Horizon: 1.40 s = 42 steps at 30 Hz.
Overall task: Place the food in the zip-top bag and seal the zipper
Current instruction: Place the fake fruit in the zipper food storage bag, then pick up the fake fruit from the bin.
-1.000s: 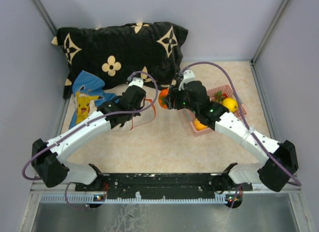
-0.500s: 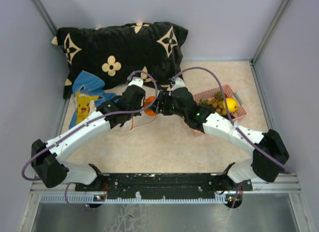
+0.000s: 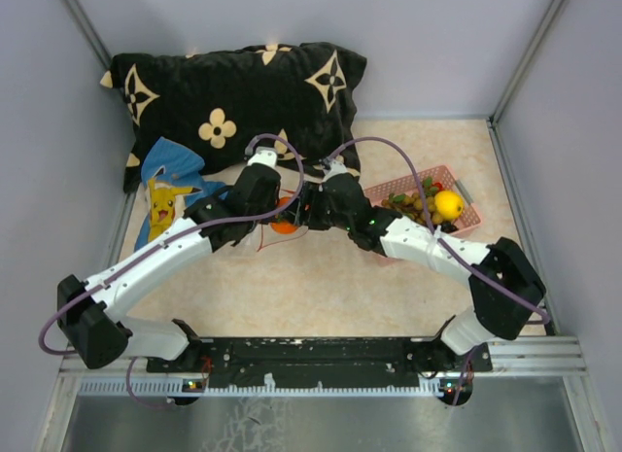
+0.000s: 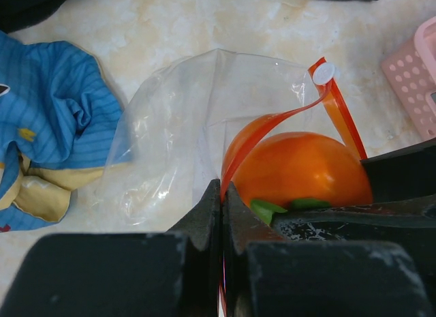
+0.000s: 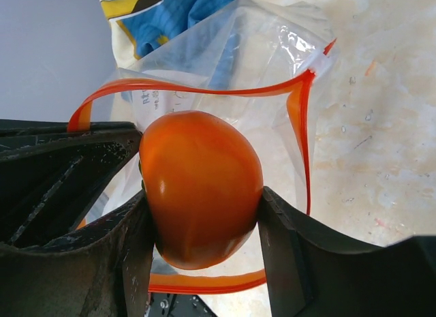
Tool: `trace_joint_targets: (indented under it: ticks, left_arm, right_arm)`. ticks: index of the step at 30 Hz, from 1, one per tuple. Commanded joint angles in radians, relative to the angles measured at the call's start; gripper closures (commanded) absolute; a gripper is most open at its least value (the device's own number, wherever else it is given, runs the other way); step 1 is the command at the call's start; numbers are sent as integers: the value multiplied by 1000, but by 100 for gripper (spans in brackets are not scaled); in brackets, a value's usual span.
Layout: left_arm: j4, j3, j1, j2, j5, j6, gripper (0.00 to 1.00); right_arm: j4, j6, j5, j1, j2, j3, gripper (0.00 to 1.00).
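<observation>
Right wrist view: clamps the orange-red fruit (image 5: pixel 201 187) between the right gripper (image 5: pixel 201 225) fingers, at the open mouth of the zip-top bag (image 5: pixel 225 51), framed by the looped zipper (image 5: pixel 298 140). Pinches one lip of the zipper in the tightly closed left gripper (image 4: pixel 221 201). Rests just left of the tabletop (image 3: pixel 321 287) middle. Shows the lemon (image 3: pixel 448 203) in the pink basket (image 3: pixel 472 215) toward the right edge.
</observation>
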Motion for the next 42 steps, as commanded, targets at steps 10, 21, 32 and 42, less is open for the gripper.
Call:
trace_joint_targets:
  ticks: [10, 21, 32, 42]
  left_arm:
    - [46, 11, 2, -31, 8, -22, 100]
    - [46, -22, 2, -49, -22, -18, 100]
    - [46, -37, 4, -54, -35, -6, 100]
    - [42, -56, 4, -58, -24, -9, 100]
  right_arm:
    - [50, -56, -10, 10, -10, 12, 20]
    - [-64, -240, 47, 9, -132, 48, 21]
    - [-487, -376, 199, -98, -301, 82, 25]
    - [-740, -360, 470, -142, -363, 14, 25]
